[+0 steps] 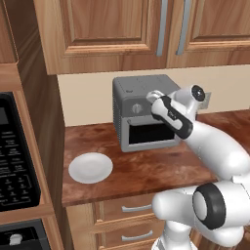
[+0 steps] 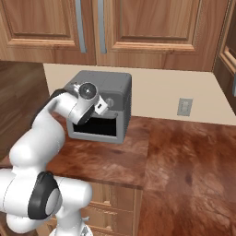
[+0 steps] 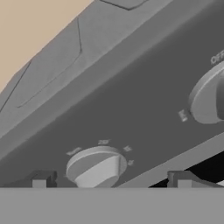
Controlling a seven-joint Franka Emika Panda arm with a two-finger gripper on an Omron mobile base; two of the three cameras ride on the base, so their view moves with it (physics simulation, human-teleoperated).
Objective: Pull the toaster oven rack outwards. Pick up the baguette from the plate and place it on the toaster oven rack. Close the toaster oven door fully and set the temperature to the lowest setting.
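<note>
Two dark fingertips (image 3: 39, 179) of the pincer (image 3: 111, 179) stood spread on either side of a round knob (image 3: 96, 167) on the toaster oven (image 1: 141, 114), seemingly not yet touching it. Its door (image 1: 149, 133) looked shut, at the back of the desk (image 1: 141, 168). Left of it lay the white plate (image 1: 91, 167), well apart.

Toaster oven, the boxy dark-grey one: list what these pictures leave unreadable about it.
- Dark-grey toaster oven: in the left base view the white arm covers two of its knobs.
- Round grey knob: hand view, dial markings too blurred to read.
- Golden-brown baguette: unseen in the dark cavity; round white plate lies bare.
- Gripper: jaws apart, straddling the knob; contact unclear.
</note>
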